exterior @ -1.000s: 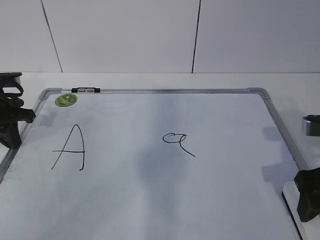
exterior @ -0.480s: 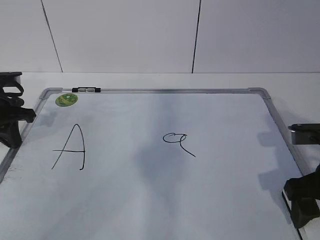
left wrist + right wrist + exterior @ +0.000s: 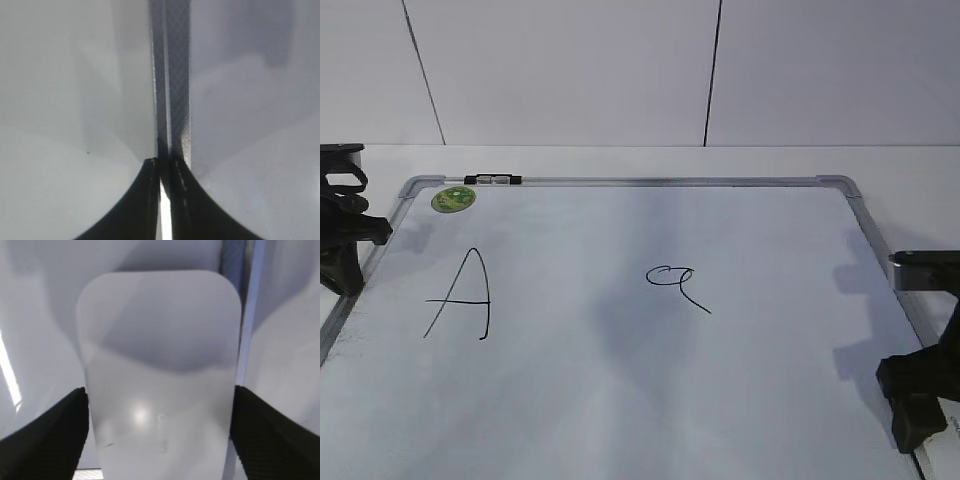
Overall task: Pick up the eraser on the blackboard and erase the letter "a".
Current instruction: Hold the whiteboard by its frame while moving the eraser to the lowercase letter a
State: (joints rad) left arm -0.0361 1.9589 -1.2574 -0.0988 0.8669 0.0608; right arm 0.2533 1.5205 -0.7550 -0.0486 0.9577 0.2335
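Note:
The blackboard [image 3: 620,390] is a white board with a silver-grey frame and lies flat on the table. The letter "a" [image 3: 675,283] is drawn in black near its middle. In the right wrist view the white eraser [image 3: 160,355] fills the space between the two black jaws of my right gripper [image 3: 160,394], which press on both of its sides. In the exterior view my right gripper [image 3: 917,400] is over the board's right edge, well to the right of the "a". My left gripper [image 3: 342,250] is shut and empty over the board's left frame [image 3: 177,75].
A larger capital "A" [image 3: 460,295] is drawn on the left of the board. A round green sticker [image 3: 452,199] sits in the far left corner, next to a small clip [image 3: 492,180] on the top frame. A white wall stands behind the table.
My right gripper has moved left, from beyond the right frame in over the board's right edge, and sits lower in the view. The left gripper has not moved.

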